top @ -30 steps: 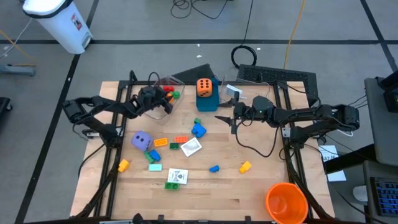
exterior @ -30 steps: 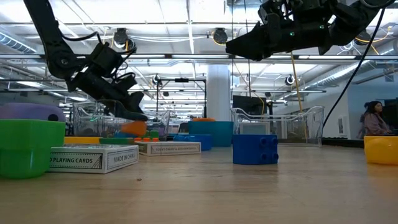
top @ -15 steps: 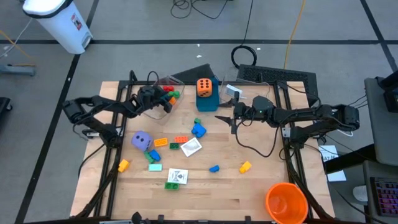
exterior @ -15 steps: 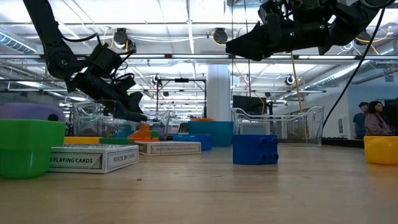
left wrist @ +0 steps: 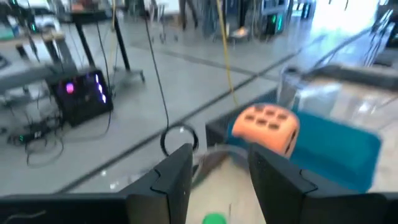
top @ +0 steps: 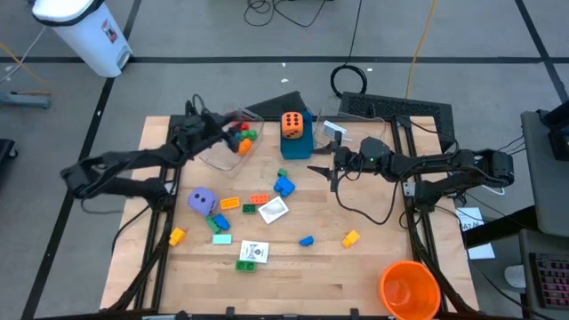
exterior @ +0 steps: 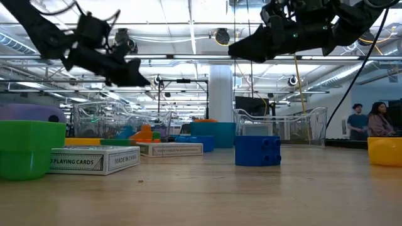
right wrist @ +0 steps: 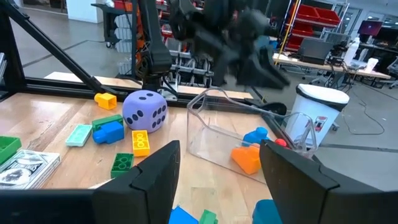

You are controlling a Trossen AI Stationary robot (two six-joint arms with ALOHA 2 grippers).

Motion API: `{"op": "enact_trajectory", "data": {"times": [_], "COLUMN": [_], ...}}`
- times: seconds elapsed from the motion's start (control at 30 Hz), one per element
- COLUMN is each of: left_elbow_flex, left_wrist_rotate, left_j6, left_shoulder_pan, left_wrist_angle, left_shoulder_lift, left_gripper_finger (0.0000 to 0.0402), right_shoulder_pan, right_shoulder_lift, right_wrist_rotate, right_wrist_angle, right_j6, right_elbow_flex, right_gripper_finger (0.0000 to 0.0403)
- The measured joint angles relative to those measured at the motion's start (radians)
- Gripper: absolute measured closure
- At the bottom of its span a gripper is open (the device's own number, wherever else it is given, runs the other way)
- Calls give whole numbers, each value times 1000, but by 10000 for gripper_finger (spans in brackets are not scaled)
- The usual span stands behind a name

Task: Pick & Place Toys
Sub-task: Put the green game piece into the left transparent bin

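My left gripper is open and empty, raised above the left end of a clear tub that holds red, green and orange bricks; it also shows in the low view. My right gripper is open and empty, high over the table's middle. An orange die sits on a blue box. A purple die, white cards and several bricks such as a blue one lie on the table.
A big orange cup stands at the near right corner. A second clear tub stands at the back. A yellow brick and a blue brick lie near the middle. People stand in the room behind.
My left gripper has risen out of the clear tub. The orange brick that was at its fingertips a second ago now lies in the tub.
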Motion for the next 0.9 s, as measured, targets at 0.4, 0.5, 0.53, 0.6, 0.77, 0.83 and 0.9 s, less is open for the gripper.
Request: {"op": "enact_trajectory", "data": {"times": [0.4,0.5,0.53,0.6,0.77,0.83,0.9], "left_elbow_flex": [0,1,1,1,-32,-65,-92], "left_wrist_rotate": [2,3,4,4,75,124,145], "left_j6": [5,-30,-43,-70,-80,-70,-71], "left_shoulder_pan": [-60,-83,-89,-107,-171,-205,-240], "left_wrist_angle": [-360,-448,-473,-518,-492,-408,-328], "left_shoulder_lift": [-475,-549,-568,-595,-589,-569,-553], "left_gripper_finger": [264,265,264,261,254,254,257], "right_shoulder_pan": [0,0,0,0,0,0,0], "right_shoulder_lift": [0,0,0,0,0,0,0], "right_wrist_rotate": [0,0,0,0,0,0,0], "right_wrist_angle": [-14,-14,-14,-13,-14,-13,-14], "right_j6": [2,2,2,0,-13,-28,-32], "right_elbow_flex": [0,0,0,0,0,0,0], "right_gripper_finger": [191,192,192,191,188,188,189]}}
